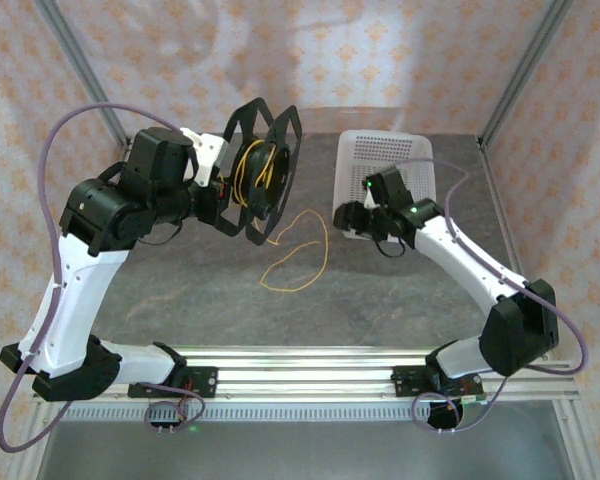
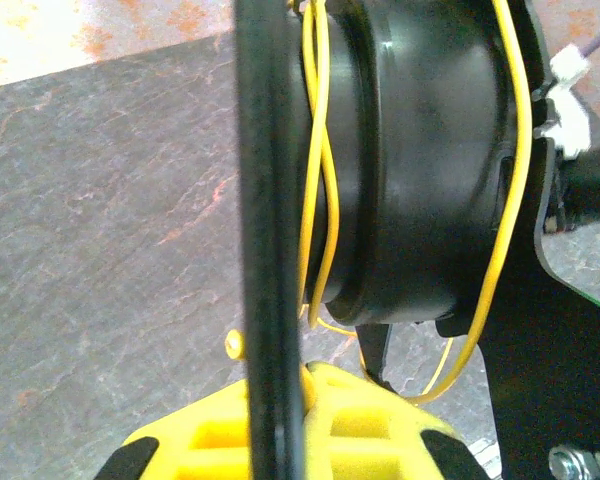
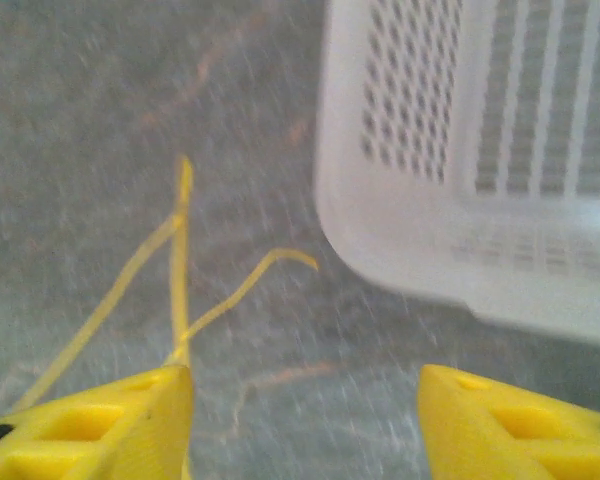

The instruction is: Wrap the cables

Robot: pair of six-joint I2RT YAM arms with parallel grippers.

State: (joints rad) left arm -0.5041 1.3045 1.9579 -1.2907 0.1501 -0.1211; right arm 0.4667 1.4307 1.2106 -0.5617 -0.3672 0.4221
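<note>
Clenched at the left end effector [image 2: 280, 425] on the spool [image 1: 265, 175] flange, some cable [image 3: 180, 260] already wound. Released at the right end effector [image 3: 305, 410], well above the surface [image 1: 180, 290]: loose cable at 11 o'clock, basket [image 3: 480, 150] at 2. Mid-winding, apparently. Next, probably: pinch the slack and feed it round.

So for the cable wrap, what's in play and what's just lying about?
In play: yellow cable, black spool, left end effector shut on the spool's flange, right end effector open by the loose cable.
Lying about: white basket.
</note>
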